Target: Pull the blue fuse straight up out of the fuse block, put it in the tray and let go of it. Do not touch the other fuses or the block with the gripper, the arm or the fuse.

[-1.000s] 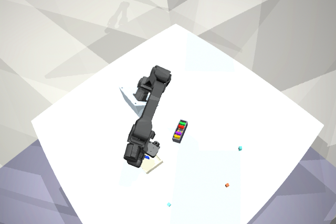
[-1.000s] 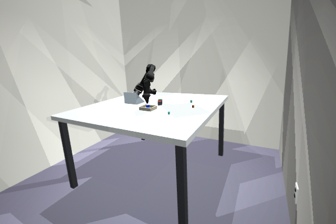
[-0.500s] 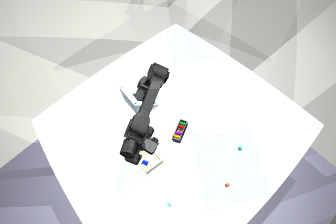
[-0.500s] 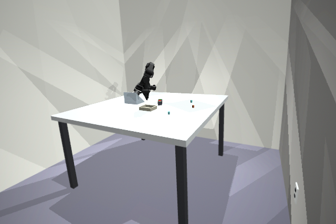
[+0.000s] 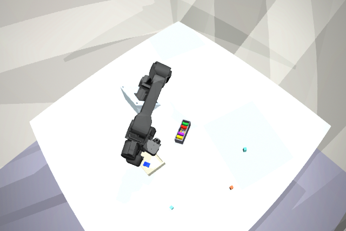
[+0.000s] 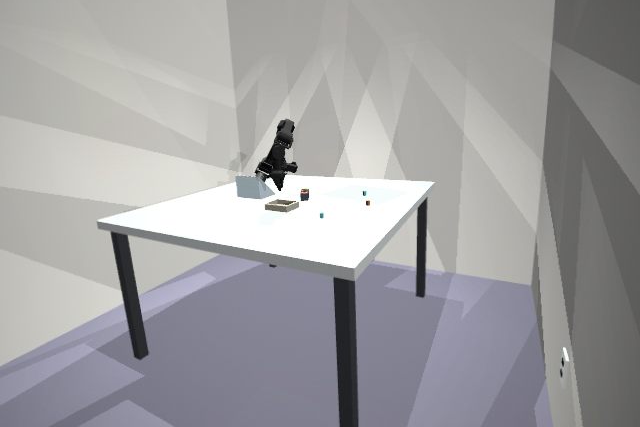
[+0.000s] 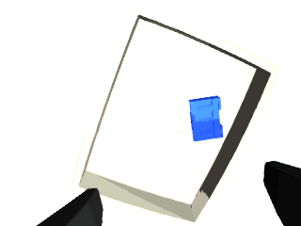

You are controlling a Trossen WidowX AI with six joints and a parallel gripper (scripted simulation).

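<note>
The blue fuse (image 5: 146, 164) (image 7: 206, 119) lies on the floor inside the beige tray (image 5: 157, 168) (image 6: 279, 207) (image 7: 241, 122), near one wall. My gripper (image 6: 280, 188) (image 7: 183, 187) is open above the tray, with nothing between its widely parted black fingers in the wrist view. In the top view the arm hides the fingers and part of the tray. The dark fuse block (image 5: 179, 142) (image 6: 305, 197) stands apart from the tray and gripper. It holds the green (image 5: 185, 123), red (image 5: 183, 126), purple (image 5: 180, 133) and yellow (image 5: 179, 137) fuses, with a gap between red and purple.
A pale blue-grey wedge (image 5: 130, 100) (image 6: 252, 188) stands beside the arm's lower part. Two small cyan cubes (image 5: 244, 149) (image 5: 171, 207) (image 6: 364, 192) (image 6: 321, 215) and an orange cube (image 5: 231, 187) (image 6: 368, 202) lie away from the tray and block.
</note>
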